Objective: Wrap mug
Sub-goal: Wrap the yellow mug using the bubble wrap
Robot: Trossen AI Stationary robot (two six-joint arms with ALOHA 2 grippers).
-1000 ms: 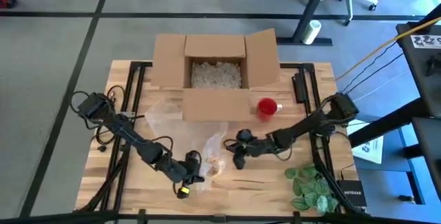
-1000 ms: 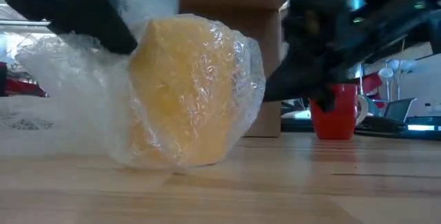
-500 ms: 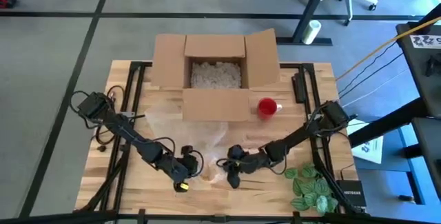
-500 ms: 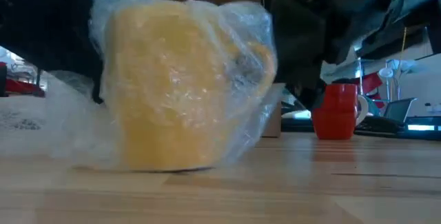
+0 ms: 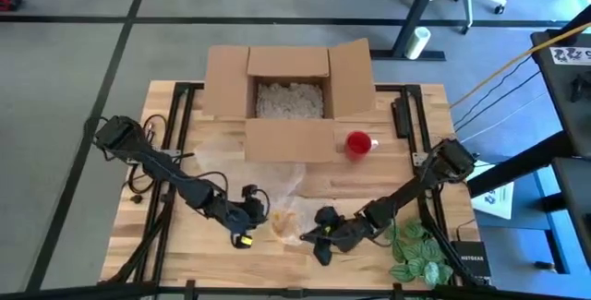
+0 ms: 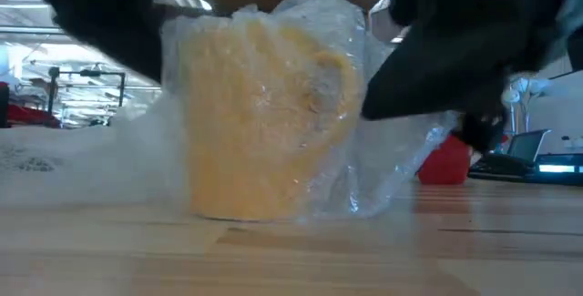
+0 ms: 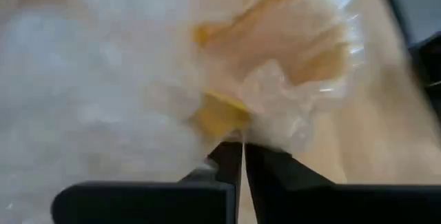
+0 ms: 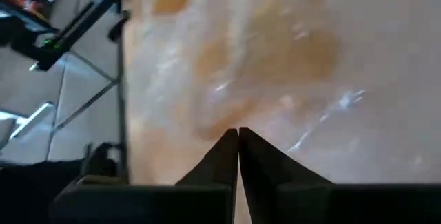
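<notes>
The yellow mug (image 6: 260,127) stands upright near the table's (image 5: 369,189) front edge, loosely covered in plastic wrap (image 6: 383,164). Left gripper (image 5: 251,210) and right gripper (image 5: 312,237) each pinch wrap; they should pull it snug without tipping the mug.

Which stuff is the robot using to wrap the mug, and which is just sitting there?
Using: yellow mug, bubble wrap, left hand, right hand, both pinching the wrap.
Just sitting: cardboard box, red cup, leaves.
</notes>
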